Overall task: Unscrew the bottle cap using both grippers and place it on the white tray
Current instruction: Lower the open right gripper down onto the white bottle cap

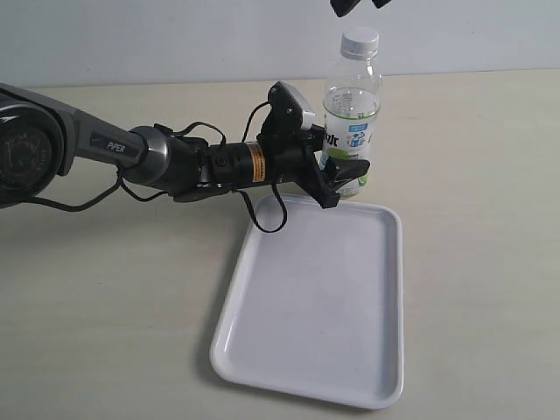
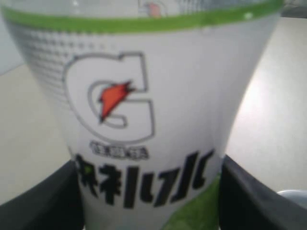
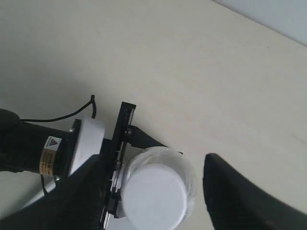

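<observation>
The left hand (image 1: 343,179) clamps the bottle (image 1: 352,114) low down, upright on the bench (image 1: 472,140) just beyond the white tray's (image 1: 262,350) far edge. The right hand (image 1: 361,4) hangs spread above the bottle cap (image 1: 360,40), not touching. Centre it, descend, and grip the cap's side squarely before twisting.

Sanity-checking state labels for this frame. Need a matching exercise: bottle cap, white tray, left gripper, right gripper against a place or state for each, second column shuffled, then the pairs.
Things
1. bottle cap
2. white tray
3. left gripper
4. right gripper

Places or states
A. jaws open, hanging above the top of the bottle
B. sitting on the bottle's neck
C. flat on the table, nearer the exterior camera than the bottle
D. jaws clamped on the bottle's labelled body

Pairs: 1-B, 2-C, 3-D, 4-A
</observation>
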Motion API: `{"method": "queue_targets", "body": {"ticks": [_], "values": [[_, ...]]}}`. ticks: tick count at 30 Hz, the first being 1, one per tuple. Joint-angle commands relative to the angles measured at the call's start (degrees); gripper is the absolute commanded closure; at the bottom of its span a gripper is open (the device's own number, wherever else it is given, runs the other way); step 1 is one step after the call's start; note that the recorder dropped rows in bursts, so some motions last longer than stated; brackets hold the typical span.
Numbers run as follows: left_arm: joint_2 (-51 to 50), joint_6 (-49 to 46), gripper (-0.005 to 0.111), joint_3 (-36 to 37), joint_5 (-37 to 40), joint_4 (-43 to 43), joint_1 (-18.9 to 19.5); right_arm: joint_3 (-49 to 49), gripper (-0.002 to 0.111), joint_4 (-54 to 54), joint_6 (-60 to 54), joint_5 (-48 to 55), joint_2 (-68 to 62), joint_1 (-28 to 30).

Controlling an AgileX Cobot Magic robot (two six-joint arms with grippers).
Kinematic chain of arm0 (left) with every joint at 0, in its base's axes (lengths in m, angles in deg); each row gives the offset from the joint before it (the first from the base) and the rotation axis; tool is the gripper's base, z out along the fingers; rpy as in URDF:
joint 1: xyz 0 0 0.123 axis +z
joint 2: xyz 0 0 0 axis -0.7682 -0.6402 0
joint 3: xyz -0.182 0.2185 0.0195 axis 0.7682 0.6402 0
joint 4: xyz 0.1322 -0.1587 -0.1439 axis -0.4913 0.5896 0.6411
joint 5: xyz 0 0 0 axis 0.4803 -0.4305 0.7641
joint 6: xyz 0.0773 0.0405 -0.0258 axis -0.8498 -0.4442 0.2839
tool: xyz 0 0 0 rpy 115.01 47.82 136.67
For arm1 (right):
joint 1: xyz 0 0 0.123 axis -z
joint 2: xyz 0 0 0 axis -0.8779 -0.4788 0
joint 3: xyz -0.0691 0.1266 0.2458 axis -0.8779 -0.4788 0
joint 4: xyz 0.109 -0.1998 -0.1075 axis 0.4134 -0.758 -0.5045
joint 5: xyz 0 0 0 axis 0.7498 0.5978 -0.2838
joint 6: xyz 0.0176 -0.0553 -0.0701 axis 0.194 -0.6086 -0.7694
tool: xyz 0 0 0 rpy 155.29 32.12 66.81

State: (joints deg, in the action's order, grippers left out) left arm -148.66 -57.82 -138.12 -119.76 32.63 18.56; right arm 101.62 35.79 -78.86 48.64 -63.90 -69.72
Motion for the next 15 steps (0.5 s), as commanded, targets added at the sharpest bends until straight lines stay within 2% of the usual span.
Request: {"method": "queue_targets", "body": {"ticks": [1,15], "values": [[0.2,0.0,0.107,-0.2,0.1,-0.3,-0.3,-3.3,0.050,-3.6,0.1,-0.3,2.1,-1.6],[0.2,0.0,0.107,-0.2,0.1,-0.3,-0.3,-4.1,0.050,-3.8,2.4,-0.3,1.7,-1.6]]}}
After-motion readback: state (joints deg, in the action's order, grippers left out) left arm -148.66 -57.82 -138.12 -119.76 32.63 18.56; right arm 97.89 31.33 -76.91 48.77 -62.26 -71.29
